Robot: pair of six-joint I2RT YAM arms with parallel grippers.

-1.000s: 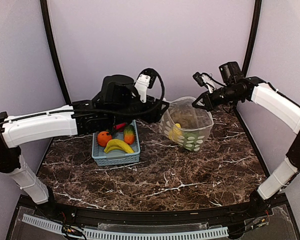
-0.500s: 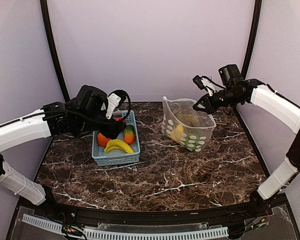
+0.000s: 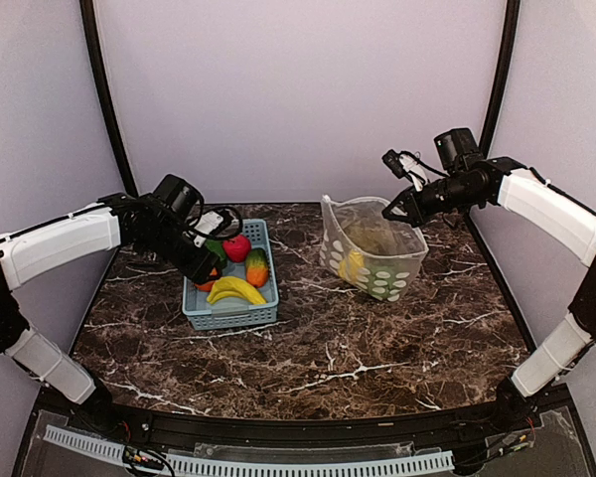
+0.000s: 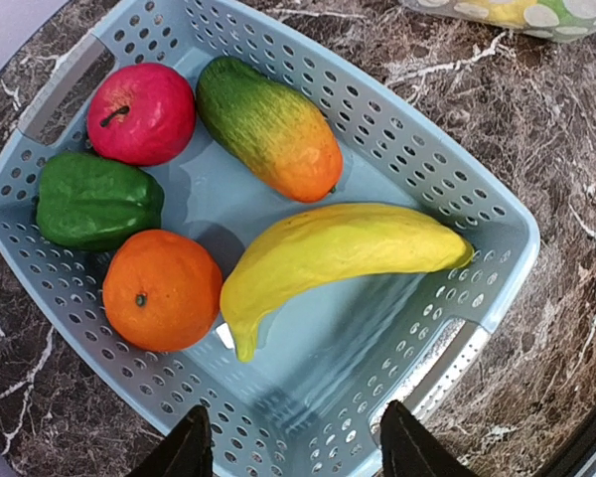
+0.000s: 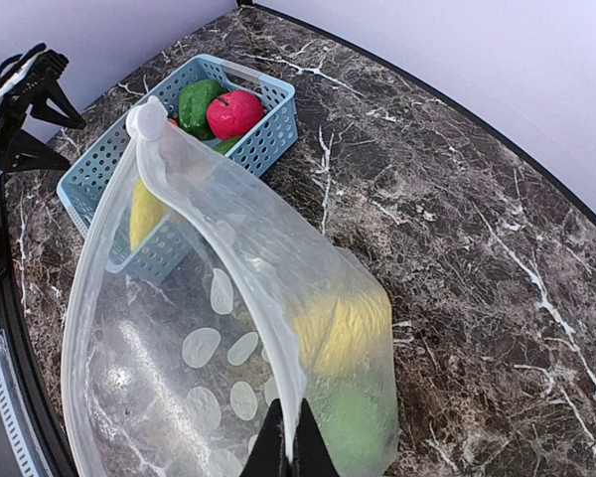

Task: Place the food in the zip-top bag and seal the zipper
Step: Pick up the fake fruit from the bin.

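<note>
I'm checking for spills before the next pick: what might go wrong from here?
The right gripper pinches only the thin rim of the zip-top bag; it might slip and the mouth sag shut. The banana lies close beside the orange in the basket, so the open left gripper might nudge both.

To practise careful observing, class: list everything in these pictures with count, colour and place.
basket: one, light blue, on the table
apple: one, red, in basket
pepper: one, green, in basket, beside apple
orange: one, orange, in basket
banana: one, yellow, in basket
mango-like fruit: one, green-to-orange, in basket
zip-top bag: one, clear with white dots, right of basket
yellow piece: one, inside bag
green piece: one, inside bag
table: one, dark marble
left claw: one, black, open above basket
right claw: one, black, shut on bag's rim
</note>
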